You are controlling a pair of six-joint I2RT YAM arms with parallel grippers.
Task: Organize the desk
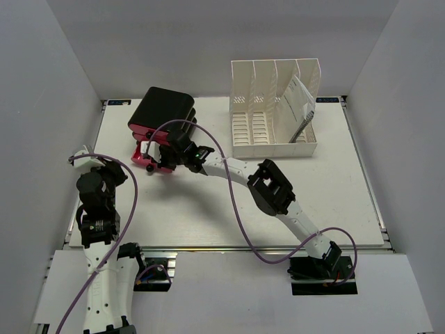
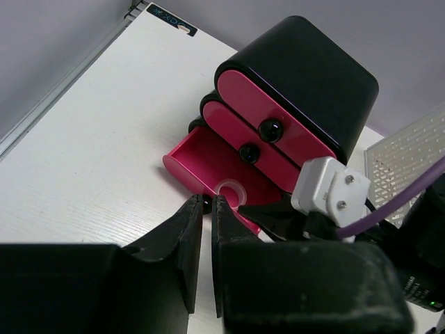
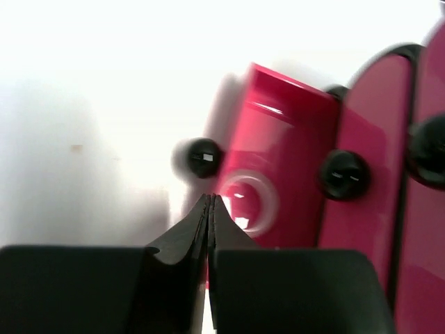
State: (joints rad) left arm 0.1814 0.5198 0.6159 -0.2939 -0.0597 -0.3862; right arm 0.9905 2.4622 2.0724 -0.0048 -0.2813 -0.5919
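Note:
On the white desk (image 1: 334,188) stands a black and pink drawer unit (image 1: 161,108) at the back left. Its bottom drawer (image 2: 201,156) is pulled out, with a clear tape ring (image 3: 247,198) lying inside. My right gripper (image 3: 211,198) is shut and empty, its tips hovering over the drawer's front edge beside the black knob (image 3: 203,157). My left gripper (image 2: 207,200) points at the drawer from the left and stands back from it. Its jaws are parted by a narrow gap with nothing between them. The knob shows behind its tips.
A white slotted file rack (image 1: 274,104) stands at the back right, with a booklet (image 1: 299,104) leaning in its right slot. The right arm (image 1: 271,188) stretches diagonally across the desk's middle, trailing a purple cable (image 1: 243,229). Grey walls close in the sides.

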